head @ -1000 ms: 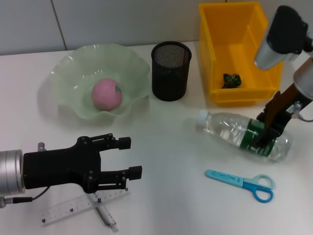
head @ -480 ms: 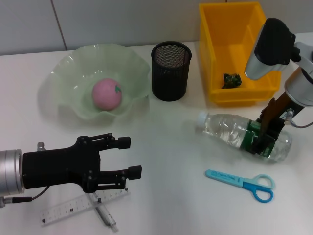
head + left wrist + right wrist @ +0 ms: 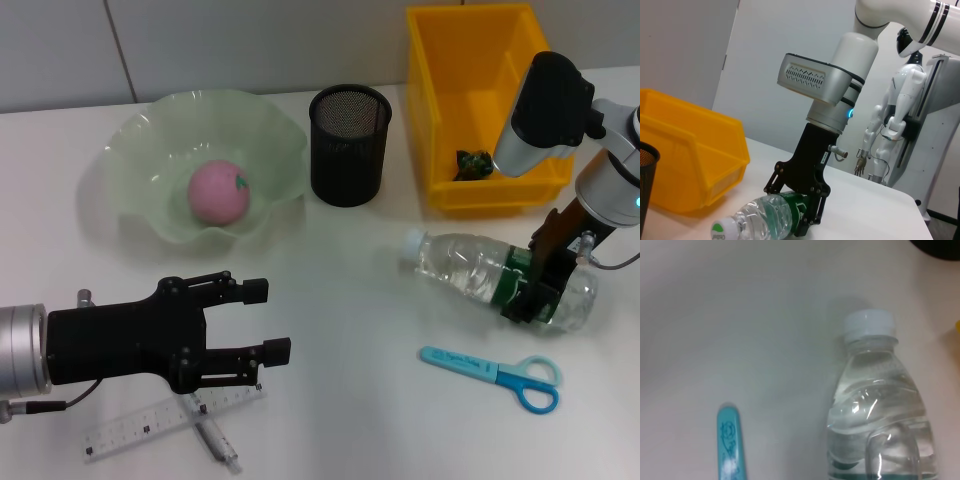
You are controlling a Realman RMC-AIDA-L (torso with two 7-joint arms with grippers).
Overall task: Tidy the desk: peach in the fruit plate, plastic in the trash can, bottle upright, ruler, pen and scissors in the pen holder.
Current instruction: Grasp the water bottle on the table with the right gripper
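Right gripper [image 3: 540, 288] open around the green label of the bottle [image 3: 470, 265] lying on the desk below the yellow bin [image 3: 440, 120]; left gripper [image 3: 255, 320] open, empty; risk: smooth bottle rolls or slips when tilted upright.

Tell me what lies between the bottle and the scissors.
Nothing: in the head view, bare table separates the bottle from the scissors.

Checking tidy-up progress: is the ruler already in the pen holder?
No. The ruler lies on the desk beside the left gripper, far from the pen holder.
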